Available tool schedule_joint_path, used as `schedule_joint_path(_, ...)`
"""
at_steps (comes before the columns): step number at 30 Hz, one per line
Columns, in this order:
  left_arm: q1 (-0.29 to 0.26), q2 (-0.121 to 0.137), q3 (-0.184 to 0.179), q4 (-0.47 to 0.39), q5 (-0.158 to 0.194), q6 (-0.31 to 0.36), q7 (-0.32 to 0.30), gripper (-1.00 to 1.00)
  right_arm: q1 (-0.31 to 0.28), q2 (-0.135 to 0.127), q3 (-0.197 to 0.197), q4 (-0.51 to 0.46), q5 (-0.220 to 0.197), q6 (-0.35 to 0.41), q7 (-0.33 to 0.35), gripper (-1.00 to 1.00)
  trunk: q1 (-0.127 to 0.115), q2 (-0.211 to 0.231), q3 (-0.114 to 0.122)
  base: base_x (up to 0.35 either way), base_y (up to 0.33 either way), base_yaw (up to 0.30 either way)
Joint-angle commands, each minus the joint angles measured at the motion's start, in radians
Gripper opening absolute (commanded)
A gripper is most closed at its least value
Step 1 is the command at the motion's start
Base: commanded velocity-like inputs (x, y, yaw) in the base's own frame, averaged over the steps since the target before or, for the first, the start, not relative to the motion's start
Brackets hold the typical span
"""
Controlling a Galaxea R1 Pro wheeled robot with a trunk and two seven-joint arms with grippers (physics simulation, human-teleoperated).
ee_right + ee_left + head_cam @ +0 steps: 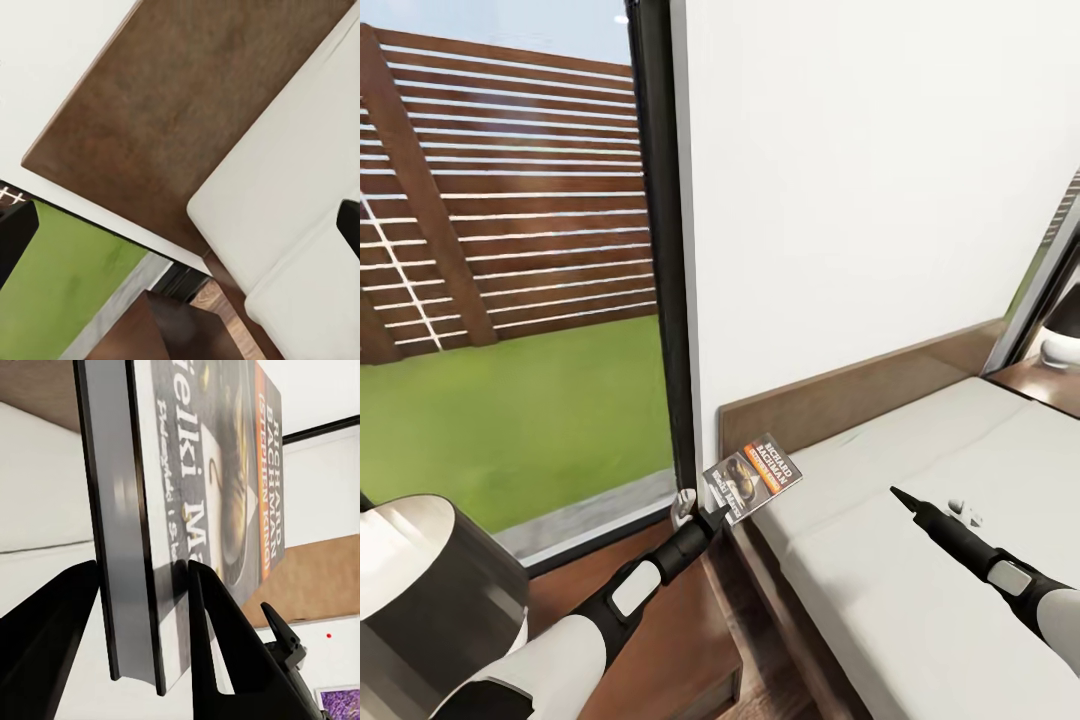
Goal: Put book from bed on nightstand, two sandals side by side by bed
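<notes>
Left pincer (712,513) clamps paperback book (753,477) at frame centre, above nightstand (660,620); right pincer (900,495), fingers wide apart, hovers over bed (920,560) mattress, lower right.

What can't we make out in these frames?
- Nightstand top: head view, partly covered by the left arm and cut by the picture's edge.
- Book title: left wrist view, cropped and crossed by a finger.
- Right gripper: head view, too thin to read as open or shut.
</notes>
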Motion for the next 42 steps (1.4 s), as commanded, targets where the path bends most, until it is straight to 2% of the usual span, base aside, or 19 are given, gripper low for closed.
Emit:
schedule_joint_path(1,-0.001,0.0,-0.001,0.001,0.01,0.01,-0.003,-1.0,-0.002,-0.001,-0.003,0.005,-0.001,-0.002,0.005,1.0,0.0,-0.001,0.001,0.0,0.0,0.0)
schedule_joint_path(19,-0.001,0.0,-0.001,0.001,0.01,0.01,-0.003,-1.0,-0.002,-0.001,-0.003,0.005,-0.001,-0.002,0.005,1.0,0.0,-0.001,0.03,0.0,0.0,0.0)
schedule_joint_path(26,-0.001,0.0,-0.001,0.001,0.01,0.01,-0.004,-1.0,-0.002,-0.001,-0.003,0.006,-0.002,0.004,0.008,1.0,0.0,-0.001,0.032,0.0,0.0,0.011)
schedule_joint_path(42,-0.001,0.0,-0.001,0.001,0.01,0.01,-0.004,-1.0,-0.002,-0.001,-0.003,0.006,-0.002,0.008,0.008,1.0,0.0,-0.001,0.032,0.0,0.0,0.196)
